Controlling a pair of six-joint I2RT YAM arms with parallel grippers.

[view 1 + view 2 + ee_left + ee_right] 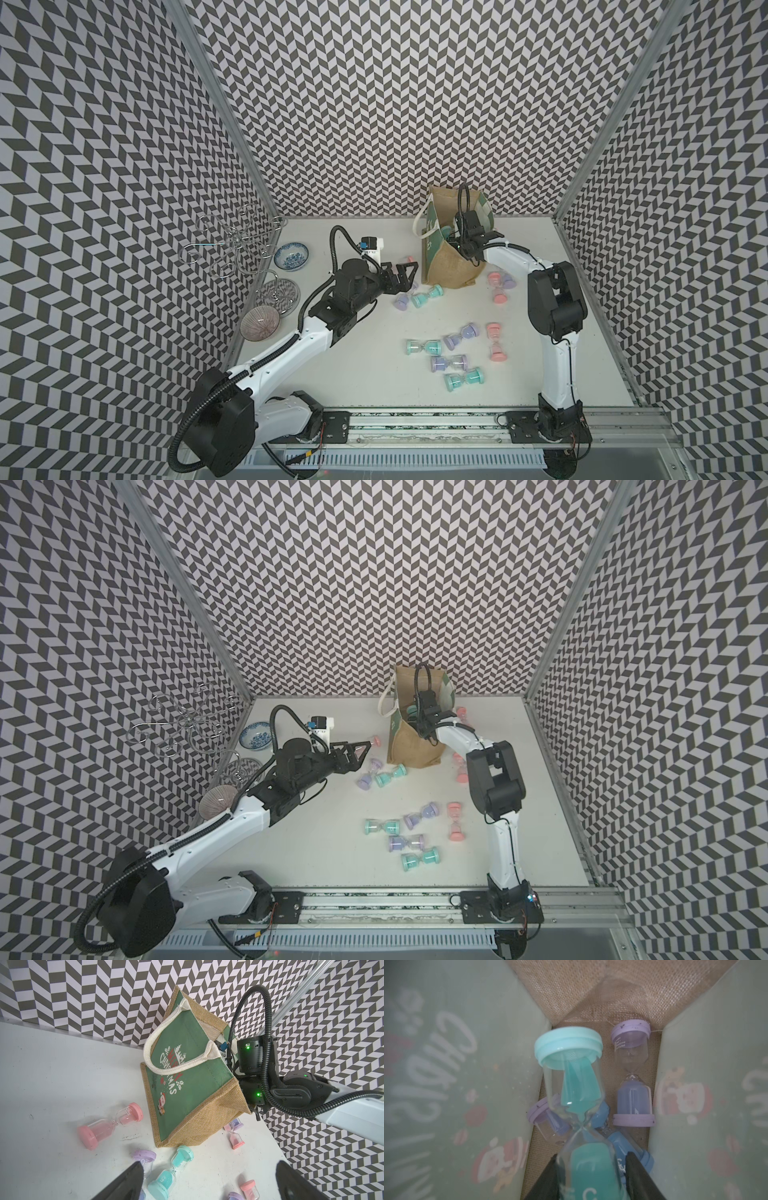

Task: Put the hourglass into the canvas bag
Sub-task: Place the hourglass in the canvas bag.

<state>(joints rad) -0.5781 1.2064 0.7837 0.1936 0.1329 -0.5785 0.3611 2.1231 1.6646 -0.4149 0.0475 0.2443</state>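
Hourglass [579, 1093], teal: near bulb clamped in my right pincer [591, 1165], inside the canvas bag [456, 1084]. Its long axis runs straight away from me, far cap toward the bag floor. Beyond lie a blue hourglass [623, 1147] and a purple hourglass [631, 1076]. My left pincer [209, 1167] is spread, empty, outside the bag.

Bright, even light falls from overhead across the table [374, 374] in both top views, and the shadows on it are faint and soft-edged. The wall pattern [374, 104] stretches and bends toward the corners: wide-lens warp. Over to the left wrist view: crisp on the canvas bag [187, 1076], green lights [258, 1094] flaring on the right arm [353, 1118], and the left gripper [209, 1162] shows its fingers [128, 1186] as dark blurs close to the lens. Inside the bag it's dimmer, milky. The teal hourglass [579, 1084] is smeared, with small glints on its glass; the purple hourglass [631, 1076] deeper in is sharper.
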